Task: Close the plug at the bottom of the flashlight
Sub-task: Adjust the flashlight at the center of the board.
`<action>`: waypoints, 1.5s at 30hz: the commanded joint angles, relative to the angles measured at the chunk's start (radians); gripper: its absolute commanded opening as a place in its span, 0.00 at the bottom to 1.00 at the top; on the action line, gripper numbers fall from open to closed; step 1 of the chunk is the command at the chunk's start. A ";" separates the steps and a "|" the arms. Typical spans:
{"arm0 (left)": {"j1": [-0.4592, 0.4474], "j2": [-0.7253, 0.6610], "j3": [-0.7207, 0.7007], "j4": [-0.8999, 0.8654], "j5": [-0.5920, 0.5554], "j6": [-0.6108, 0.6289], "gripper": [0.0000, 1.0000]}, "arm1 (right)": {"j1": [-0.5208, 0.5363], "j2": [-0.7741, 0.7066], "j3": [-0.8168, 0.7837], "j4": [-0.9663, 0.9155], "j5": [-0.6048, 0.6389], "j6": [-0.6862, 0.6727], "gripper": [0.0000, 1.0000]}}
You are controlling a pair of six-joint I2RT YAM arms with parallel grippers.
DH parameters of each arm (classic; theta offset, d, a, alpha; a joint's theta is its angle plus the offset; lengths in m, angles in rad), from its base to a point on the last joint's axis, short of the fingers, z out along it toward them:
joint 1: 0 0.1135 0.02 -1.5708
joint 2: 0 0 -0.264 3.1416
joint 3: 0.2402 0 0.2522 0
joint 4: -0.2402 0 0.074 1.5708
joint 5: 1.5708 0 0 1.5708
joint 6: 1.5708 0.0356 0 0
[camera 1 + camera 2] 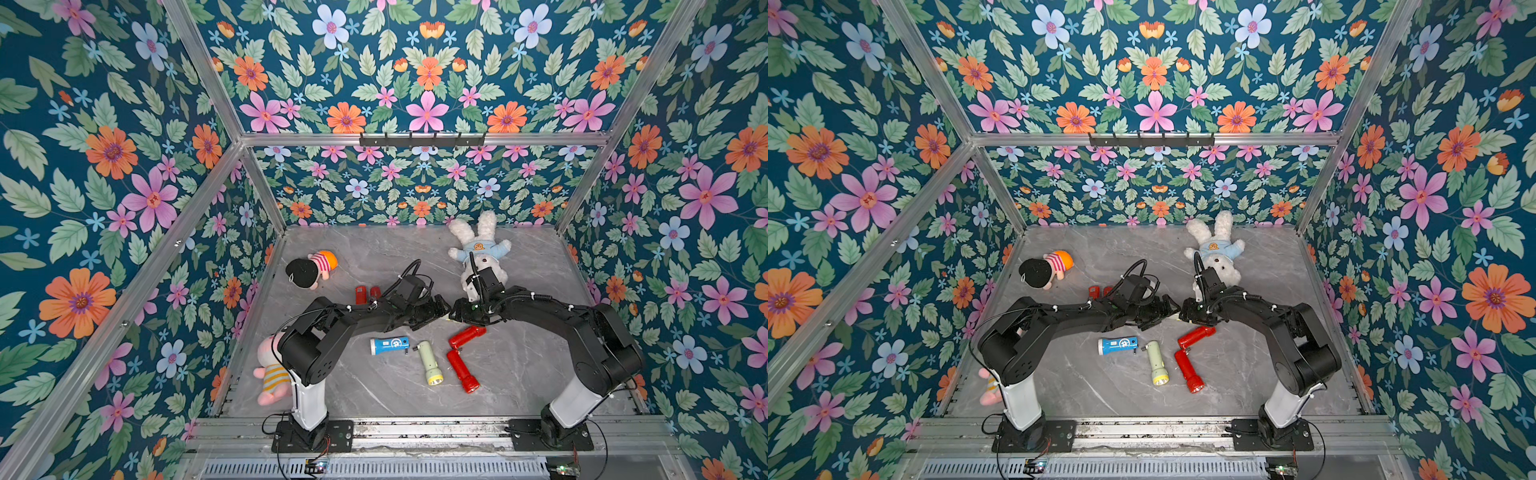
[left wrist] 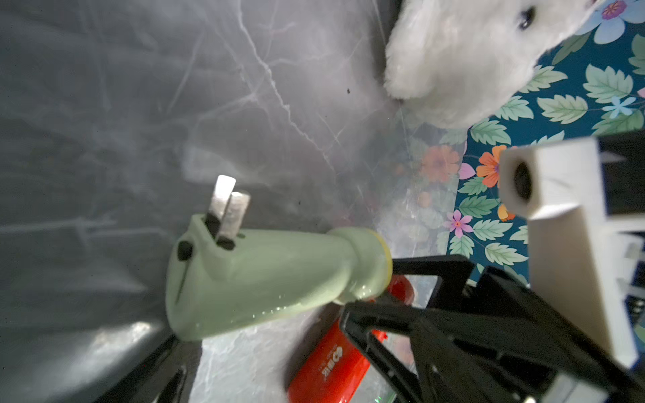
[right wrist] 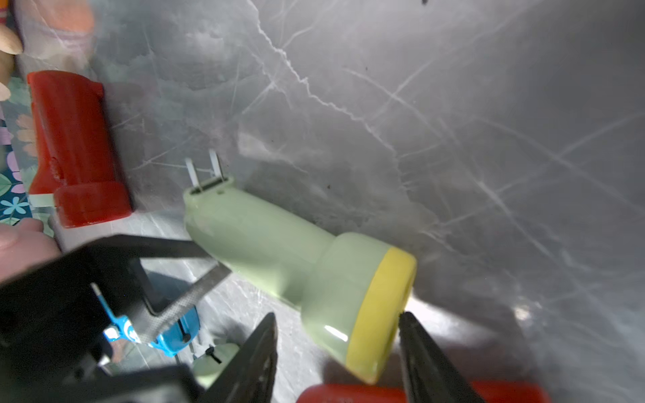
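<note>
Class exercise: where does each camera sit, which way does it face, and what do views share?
Both top views: high up, looking down and forward on table, left arm, right arm.
Left wrist: on left arm, faces held flashlight; right end effector shows.
Right wrist: on right arm, faces flashlight head; own fingers, left end effector show.
Shared: both wrists see the prongs.

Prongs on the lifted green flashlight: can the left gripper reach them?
Probably yes. The right gripper holds the green flashlight by its yellow head, leaving the prongs bare at the tail, and the open left gripper sits right beside it.
</note>
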 commanded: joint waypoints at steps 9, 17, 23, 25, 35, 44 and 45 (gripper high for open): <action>0.081 0.086 0.144 -0.065 0.000 0.052 0.96 | 0.026 0.041 0.028 0.069 -0.070 0.021 0.58; 0.118 0.102 0.237 -0.135 -0.023 0.104 0.96 | 0.080 0.091 0.088 0.109 -0.138 0.042 0.57; 0.148 0.097 0.284 -0.182 -0.029 0.130 0.96 | 0.107 0.066 0.098 0.130 -0.163 0.061 0.57; 0.154 0.079 0.295 -0.233 -0.053 0.159 0.96 | 0.106 0.010 0.083 0.119 -0.146 0.051 0.57; 0.113 0.021 0.322 -0.452 -0.201 0.223 0.96 | -0.024 -0.332 -0.007 -0.034 0.032 -0.019 0.62; 0.058 0.133 0.419 -0.542 -0.294 0.188 0.95 | -0.084 -0.363 -0.056 -0.037 0.115 -0.071 0.63; 0.055 0.150 0.434 -0.556 -0.302 0.180 0.95 | -0.084 -0.357 -0.055 -0.035 0.114 -0.074 0.63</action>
